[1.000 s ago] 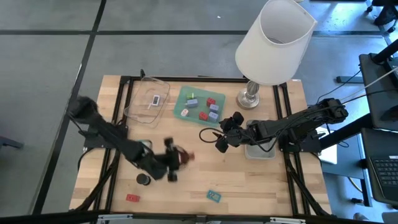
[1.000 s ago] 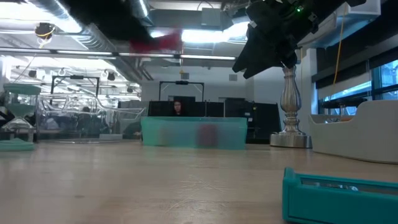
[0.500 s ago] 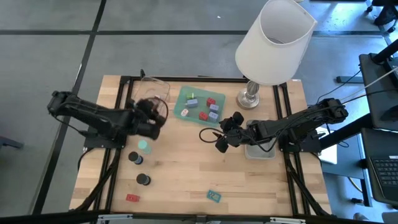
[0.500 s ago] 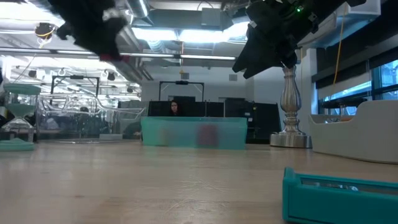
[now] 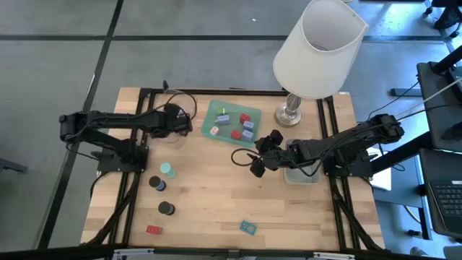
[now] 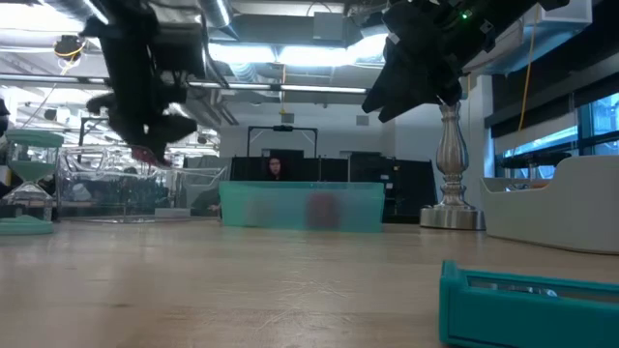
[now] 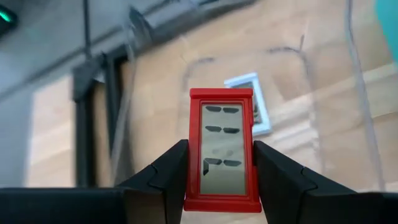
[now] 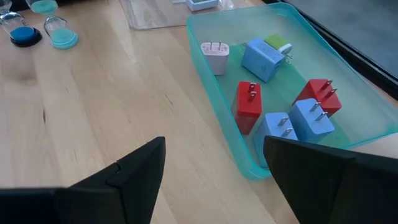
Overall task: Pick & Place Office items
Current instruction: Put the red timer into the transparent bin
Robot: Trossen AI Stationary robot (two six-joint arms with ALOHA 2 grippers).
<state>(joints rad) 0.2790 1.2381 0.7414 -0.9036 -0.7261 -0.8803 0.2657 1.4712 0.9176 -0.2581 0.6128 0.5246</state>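
My left gripper (image 5: 177, 121) hovers over the clear tray (image 5: 172, 108) at the table's far left, shut on a flat red rectangle with a grey display (image 7: 221, 162). A white-blue rectangle (image 7: 250, 102) lies flat in that tray. My right gripper (image 5: 258, 160) waits open above mid-table, near the green tray (image 5: 214, 115) that holds red, blue and white plug blocks (image 8: 273, 93). On the wood lie a mint-topped piece (image 5: 167, 170), two black caps (image 5: 157, 183), a flat red rectangle (image 5: 153, 230) and a teal one (image 5: 248, 227). My left gripper pinches the red rectangle by its two long edges (image 7: 193, 171), one finger (image 7: 168, 171) on each side. The piece sticks out past the fingertips, display side toward the wrist camera. It is lifted clear, above the clear tray.
A big white-shaded lamp (image 5: 317, 47) stands on its metal foot (image 5: 290, 112) at the far right. A grey tray (image 5: 303, 175) lies under my right arm. Black frame rails run along the table's edges. Bare wood lies at mid-table and toward the near edge.
My left gripper, still shut on the red rectangle, has swung fast from the near middle of the table toward the far left edge. It now hangs over the clear tray.
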